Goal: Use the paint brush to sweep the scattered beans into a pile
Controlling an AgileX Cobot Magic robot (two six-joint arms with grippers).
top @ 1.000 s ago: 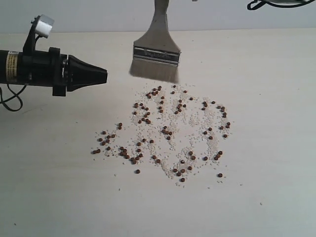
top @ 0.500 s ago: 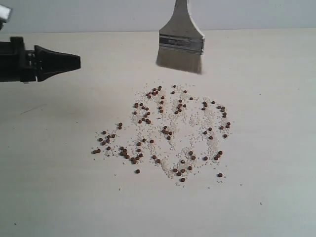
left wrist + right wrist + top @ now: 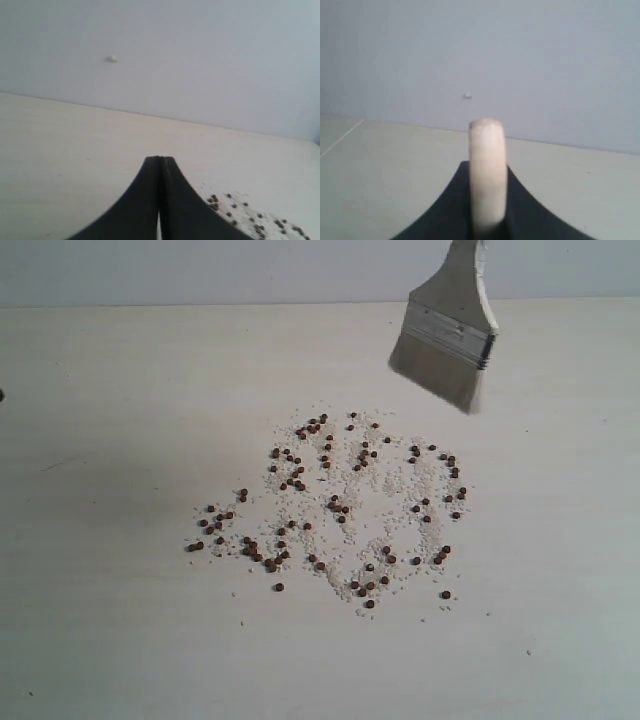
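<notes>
Dark reddish-brown beans [image 3: 335, 505] lie scattered among whitish grains over the middle of the table; a few beans [image 3: 235, 209] show beside my left gripper. No compact pile shows. The paint brush [image 3: 447, 340] hangs tilted above the table, behind and to the right of the scatter, bristles down and clear of the beans. My right gripper [image 3: 487, 167] is shut on its wooden handle [image 3: 487, 170], which sticks out between the jaws; the gripper itself is out of the exterior view. My left gripper [image 3: 160, 160] is shut with nothing in it, off the left edge of the exterior view.
The pale wooden table [image 3: 120, 640] stretches all around the scatter. A plain grey wall [image 3: 200, 270] stands behind its far edge.
The brush has travelled from the upper middle to the upper right and tilted more. My left arm has drawn back leftward out of the exterior view. The beans lie unchanged.
</notes>
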